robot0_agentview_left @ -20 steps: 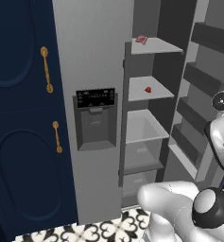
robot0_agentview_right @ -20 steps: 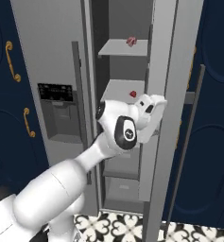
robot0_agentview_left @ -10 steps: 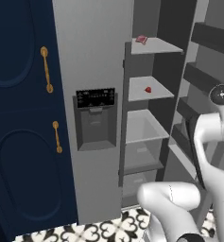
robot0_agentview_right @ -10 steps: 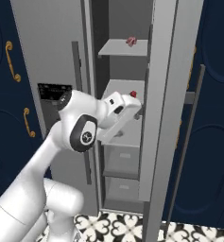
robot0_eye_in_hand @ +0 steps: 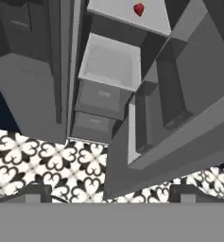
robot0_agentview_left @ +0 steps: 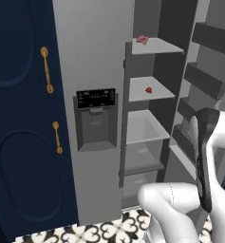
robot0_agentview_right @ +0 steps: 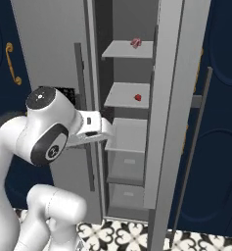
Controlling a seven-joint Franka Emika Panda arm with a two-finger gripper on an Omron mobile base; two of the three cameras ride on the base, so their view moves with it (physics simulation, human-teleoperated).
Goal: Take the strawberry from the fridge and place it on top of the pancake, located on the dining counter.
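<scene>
Grey steel surrounds me: the fridge point(robot0_agentview_left: 95, 71) stands with its right door swung wide, and from my seat I can read its shelves plainly. My pincer point(robot0_eye_in_hand: 108, 191) is released, its two dark finger tips spread far apart at the bottom of the hand view with nothing between them. Well above and ahead of the pincer, the strawberry point(robot0_eye_in_hand: 139, 9) sits on a pale shelf point(robot0_eye_in_hand: 127, 12), a small red fruit, well apart from the tips. Between it and the pincer lies a shallow open bin point(robot0_eye_in_hand: 111, 64), and nearer still two closed drawers point(robot0_eye_in_hand: 101, 97). Directly below the tips I see the patterned black and white floor tiles point(robot0_eye_in_hand: 42, 163). The open door's inner racks point(robot0_eye_in_hand: 177, 94) run up the right side of the pincer. One shelf above the strawberry rests a flatter pinkish-red meat piece point(robot0_agentview_left: 142, 39). Left of the fridge stands a navy cabinet point(robot0_agentview_left: 19, 118) with gold handles point(robot0_agentview_left: 47, 70)
</scene>
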